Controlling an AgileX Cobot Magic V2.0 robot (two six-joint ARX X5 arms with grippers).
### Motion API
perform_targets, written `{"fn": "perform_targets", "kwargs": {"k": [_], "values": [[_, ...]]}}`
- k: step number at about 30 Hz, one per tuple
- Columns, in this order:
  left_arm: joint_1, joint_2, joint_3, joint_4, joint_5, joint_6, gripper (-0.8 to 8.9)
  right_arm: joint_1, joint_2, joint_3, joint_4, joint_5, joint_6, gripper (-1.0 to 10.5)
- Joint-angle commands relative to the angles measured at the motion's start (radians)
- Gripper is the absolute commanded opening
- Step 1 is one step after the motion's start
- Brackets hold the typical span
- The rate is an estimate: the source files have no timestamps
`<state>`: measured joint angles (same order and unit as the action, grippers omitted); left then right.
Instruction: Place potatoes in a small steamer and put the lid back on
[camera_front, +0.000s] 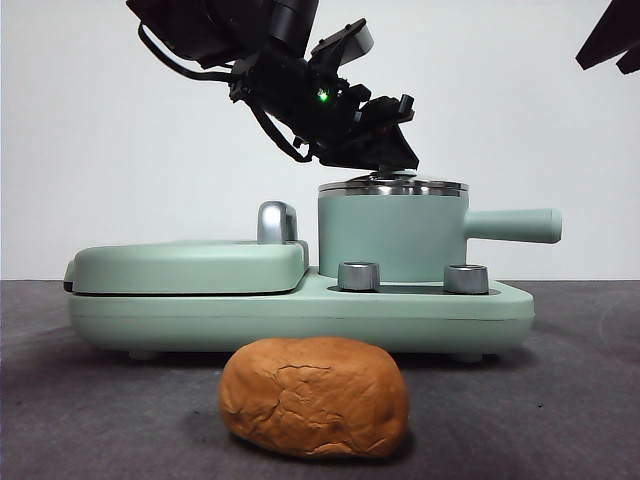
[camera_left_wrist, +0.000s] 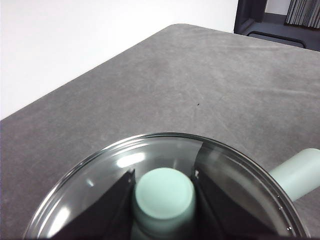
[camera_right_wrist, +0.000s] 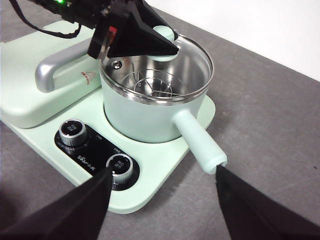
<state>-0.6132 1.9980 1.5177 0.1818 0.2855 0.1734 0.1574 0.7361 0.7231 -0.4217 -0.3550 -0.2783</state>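
The left gripper comes down from 11 o'clock in the front view and sits on top of the steamer. Its jaws are closed against either side of the mint knob of the lid, so it has hold of the lid by that knob. In the left wrist view the glass disc spreads out around the knob and jaws, its steel rim curving from 9 o'clock over to 3 o'clock. The lid lies on the steamer's rim, or just above it; the front view does not settle whether the two touch.

The steamer stands on the right half of a mint-green cooker, its straight handle pointing to 3 o'clock in the front view. Two knobs sit on the cooker's front edge below it. At 9 o'clock of the steamer is the flat griddle cover with its chrome handle.

The potato lies on the grey table in front of the cooker, at 6 o'clock of the left gripper and well apart from it, touched by neither gripper.

The right gripper hangs to the right of the cooker and higher than it, with its jaws spread wide and nothing between them. In its wrist view the steamer's steel inside shows a wire rack through the glass.
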Motion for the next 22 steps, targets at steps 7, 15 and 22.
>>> {"fn": "perform_targets", "kwargs": {"k": [7, 15, 22], "values": [[-0.005, -0.013, 0.019, -0.007, -0.006, 0.027, 0.14, 0.004, 0.008, 0.018, 0.009, 0.023, 0.02, 3.3], [0.009, -0.115, 0.019, -0.063, -0.006, 0.027, 0.14, 0.004, 0.008, 0.018, 0.01, 0.022, 0.032, 3.3], [0.035, -0.249, 0.019, -0.27, -0.006, 0.024, 0.14, 0.004, 0.008, 0.018, 0.01, 0.022, 0.032, 3.3]]}}
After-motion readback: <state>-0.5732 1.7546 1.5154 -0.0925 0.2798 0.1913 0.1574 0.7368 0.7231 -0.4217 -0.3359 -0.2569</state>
